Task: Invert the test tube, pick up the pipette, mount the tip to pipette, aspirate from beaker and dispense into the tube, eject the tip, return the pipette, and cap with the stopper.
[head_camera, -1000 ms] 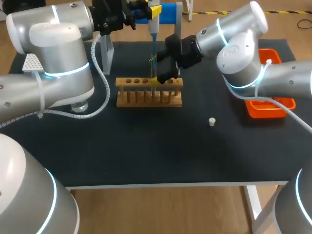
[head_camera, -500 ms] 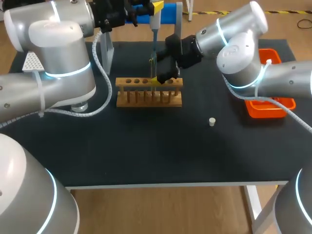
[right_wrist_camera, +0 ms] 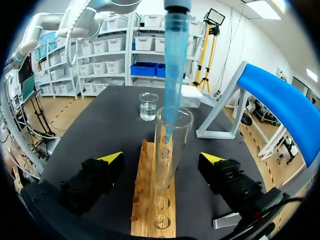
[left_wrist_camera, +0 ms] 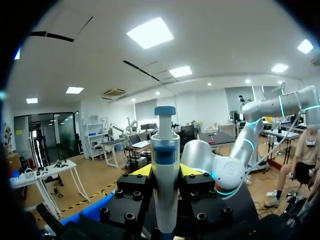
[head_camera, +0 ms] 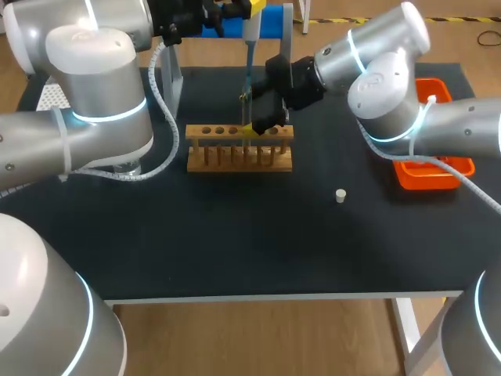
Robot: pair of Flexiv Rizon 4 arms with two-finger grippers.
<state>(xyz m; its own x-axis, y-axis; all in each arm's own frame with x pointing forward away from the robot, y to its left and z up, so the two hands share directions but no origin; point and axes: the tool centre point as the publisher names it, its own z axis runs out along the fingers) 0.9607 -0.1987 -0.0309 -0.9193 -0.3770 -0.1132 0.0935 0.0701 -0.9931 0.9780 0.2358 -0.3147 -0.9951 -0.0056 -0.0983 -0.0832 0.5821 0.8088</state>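
Left gripper, clamped on the pipette, has risen slightly, leaving the blue tip just inside the test tube standing in the wooden rack between the open, untouching fingers of the right gripper; dispensing seemingly finished.

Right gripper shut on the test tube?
No, the right gripper is open, its fingers standing well clear on either side of the test tube.

Pipette — slightly higher over the test tube
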